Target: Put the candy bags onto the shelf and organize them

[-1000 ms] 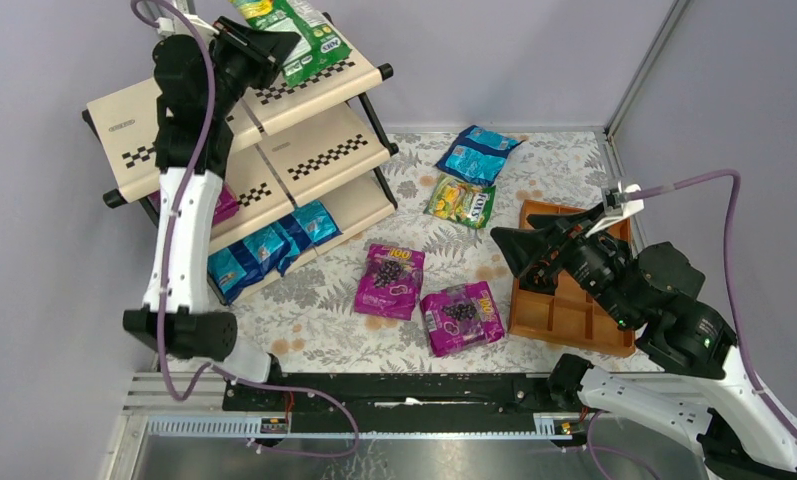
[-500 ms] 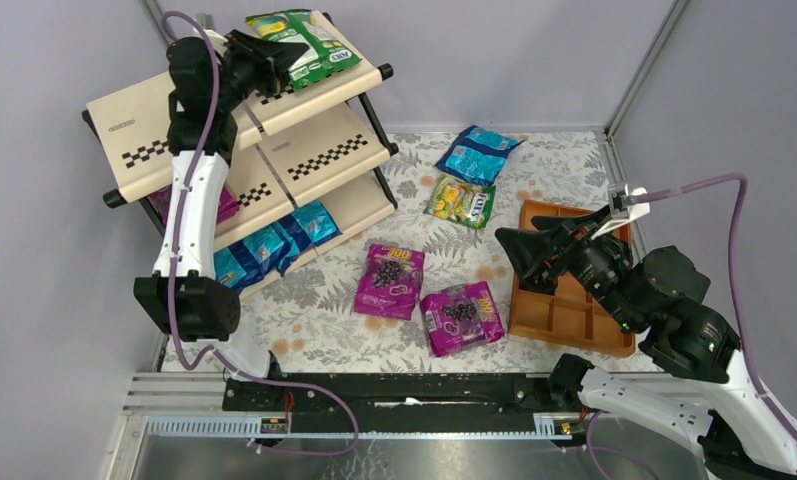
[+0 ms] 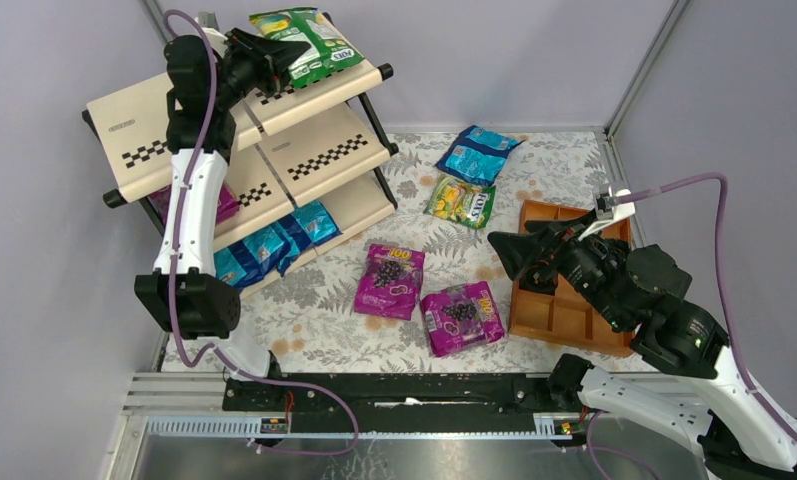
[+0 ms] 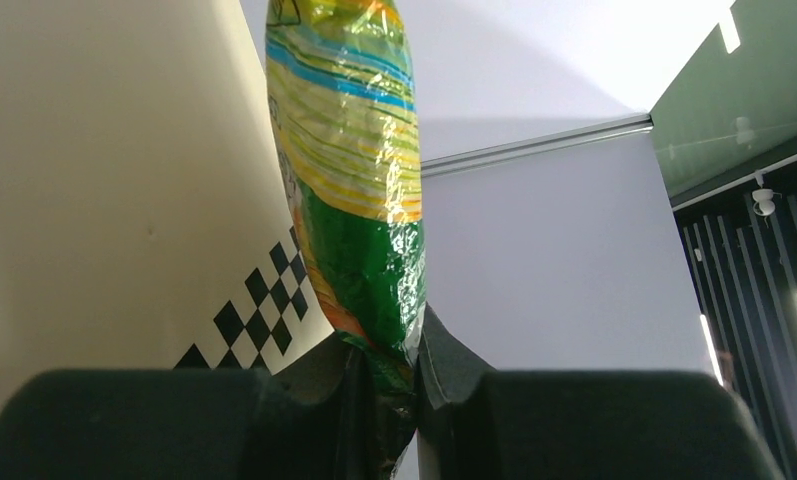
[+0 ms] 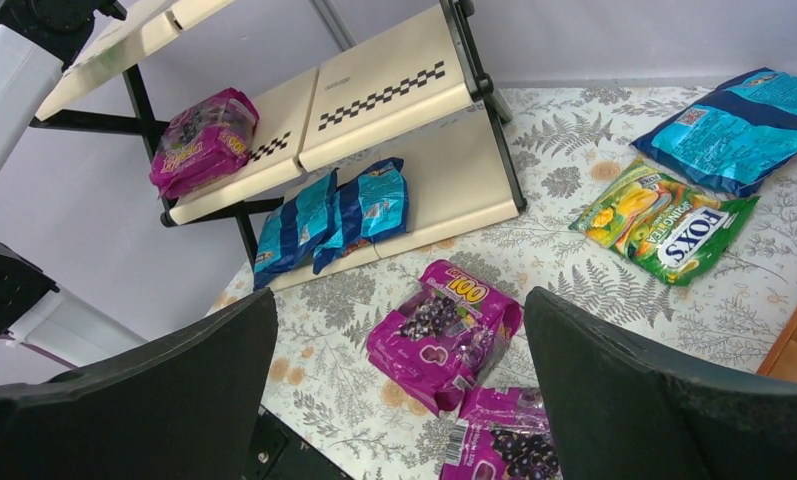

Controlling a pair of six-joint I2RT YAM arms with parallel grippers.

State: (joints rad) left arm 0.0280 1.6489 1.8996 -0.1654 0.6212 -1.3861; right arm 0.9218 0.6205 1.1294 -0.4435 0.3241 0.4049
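Where viewed from above, holds the green-yellow candy bag (image 3: 309, 40) in the left fingers (image 3: 274, 55) over the top of the shelf (image 3: 124, 115), likely to lay it flat, right fingers (image 3: 511, 248) spread wide above the counter (image 3: 324, 310). From the left wrist, pinches its seam narrowly beside the checkered stripe (image 4: 259, 320). From the right wrist, faces magenta bags (image 5: 444, 330), a FOX'S bag (image 5: 674, 225) and a blue bag (image 5: 739, 125) unshelved.

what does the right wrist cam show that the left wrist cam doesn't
Only right wrist: loose magenta bags and a FOX'S bag on the table, and blue bags on the lowest board of the shelf. Only left wrist: the left gripper pinching a green-yellow bag. Both: the shelf's cream boards and checkered stripes.
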